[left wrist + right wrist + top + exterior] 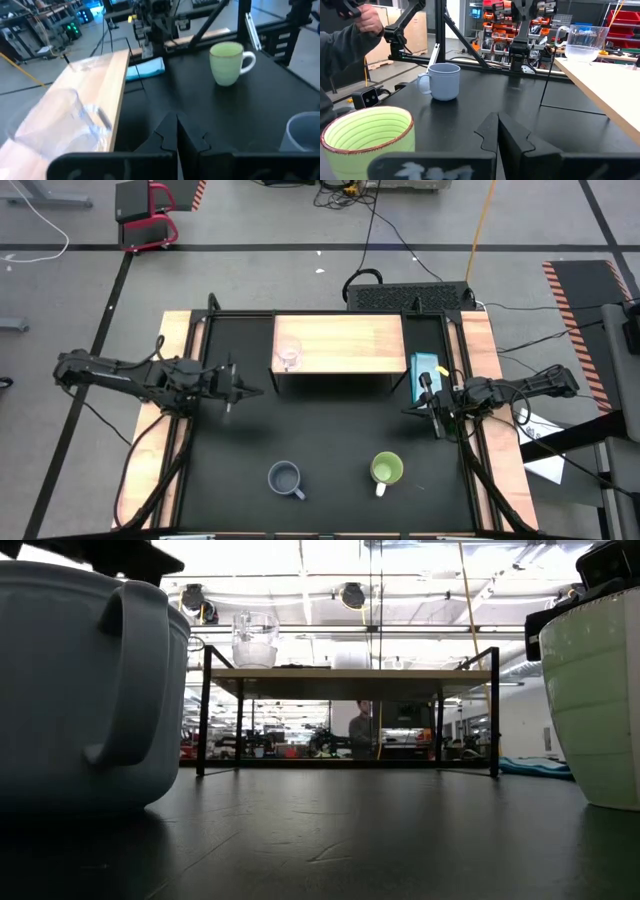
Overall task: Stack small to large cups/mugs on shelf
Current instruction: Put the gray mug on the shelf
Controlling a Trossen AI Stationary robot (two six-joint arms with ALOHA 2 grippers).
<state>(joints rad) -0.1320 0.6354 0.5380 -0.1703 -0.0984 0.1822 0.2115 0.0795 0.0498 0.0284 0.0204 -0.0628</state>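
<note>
1. Room: open workshop with a grey floor [250, 220], cables and a red-framed cart [145, 215] beyond the table. Low view shows ceiling lights and a person [361, 727] far behind, seen under the shelf. Right wrist view catches a dark sleeve [342, 47] at the frame edge, cut off.
2. Table [330, 440]: black matte top, light-wood strips along both sides.
3. Shelf [340, 343]: light-wood board on a black frame, at the far middle of the table.
4. Left arm lies over the table's left edge; left gripper [243, 390] hangs over the black top just beside the shelf's left end, fingers pressed together, holding nothing.
5. Right arm lies over the right edge; right gripper [412, 411] sits by the shelf's right end, fingers likewise closed and empty. A blue cloth-like item [425, 370] lies next to it; hard to identify.
6. Lime-green mug [386, 470]: upright on the near part of the table, right of centre, white handle towards the near edge. Only partly in frame in the low view.
7. Grey-blue mug [285, 478]: upright, near side, left of the green mug, well apart from it. Cut off at the low view's left.
8. Clear glass cup [289, 354]: upright on the shelf's left end; outline faint from above, blurred in the left wrist view.
</note>
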